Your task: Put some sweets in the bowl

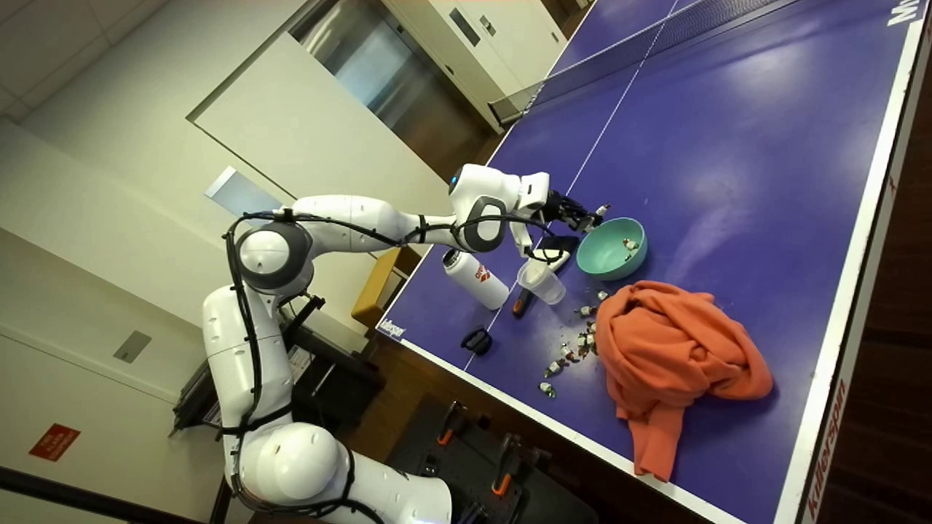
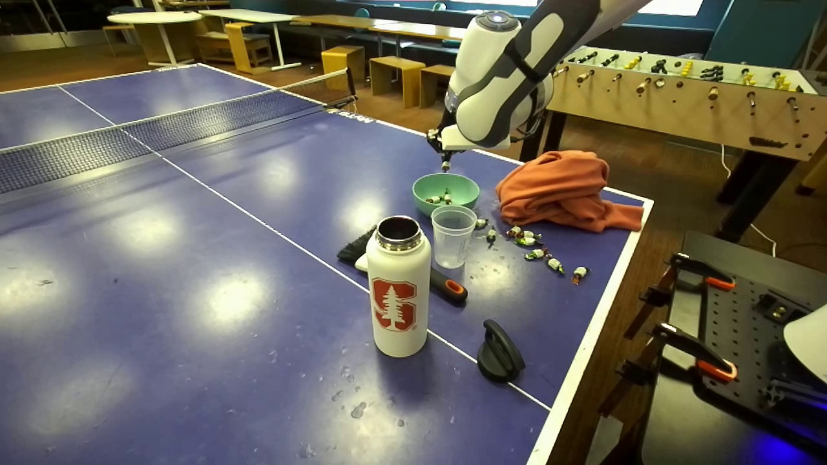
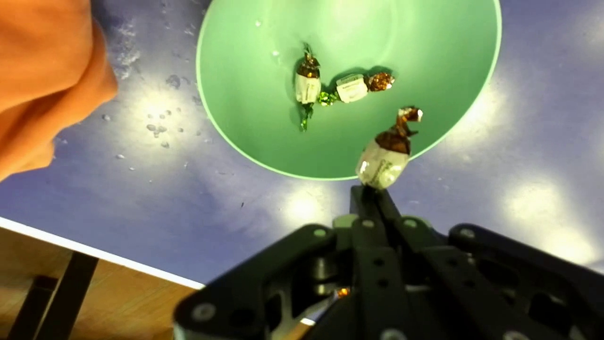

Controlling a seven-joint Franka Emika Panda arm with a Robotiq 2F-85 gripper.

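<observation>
My gripper is shut on a wrapped sweet with a white middle and a brown twisted end. In both exterior views the gripper holds this sweet above the rim side of the green bowl. In the wrist view the sweet overlaps the near rim of the bowl. Two sweets lie inside the bowl. Several loose sweets lie on the purple table between the bowl and the table edge.
An orange garment lies beside the bowl and the loose sweets. A clear plastic cup, a brush and a white bottle stand or lie near the bowl. A black lid is nearer the edge.
</observation>
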